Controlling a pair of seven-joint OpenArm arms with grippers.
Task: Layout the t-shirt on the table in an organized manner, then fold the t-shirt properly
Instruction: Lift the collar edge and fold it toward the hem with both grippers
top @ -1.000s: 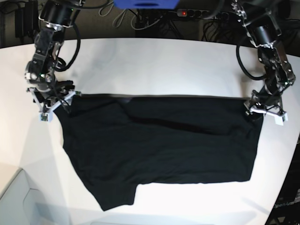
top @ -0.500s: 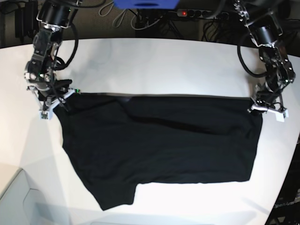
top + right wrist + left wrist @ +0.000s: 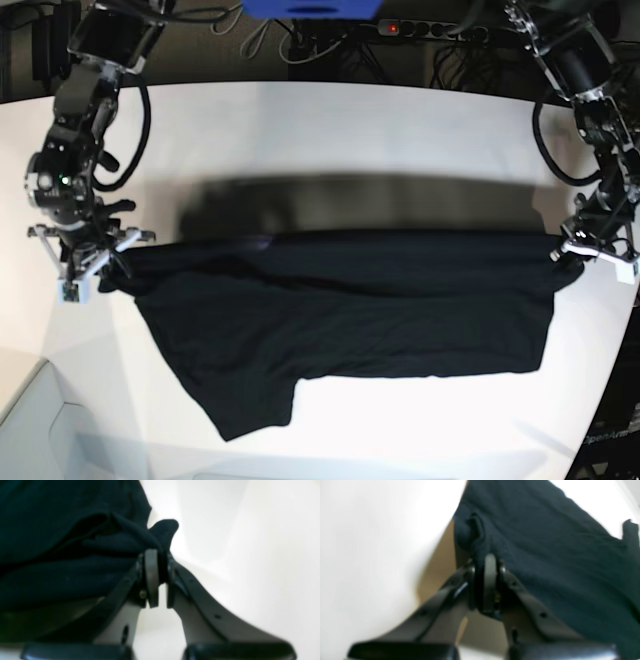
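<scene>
Though blurred, wrist views show end effectors (image 3: 487, 562) (image 3: 156, 555) pinching t-shirt (image 3: 340, 310).

Behind the far edge of the white surface (image 3: 330, 130) the room is dark, and many black cables (image 3: 330, 55) lie tangled there on the floor. A power strip (image 3: 440, 30) with a small red light lies among them, and a blue object (image 3: 310, 8) sits at the top middle of the base view, cut off by the frame. The light is strong and comes from above, so the near part of the surface looks almost glowing, and a pale grey box-like edge (image 3: 40, 420) shows at the lower left corner.
</scene>
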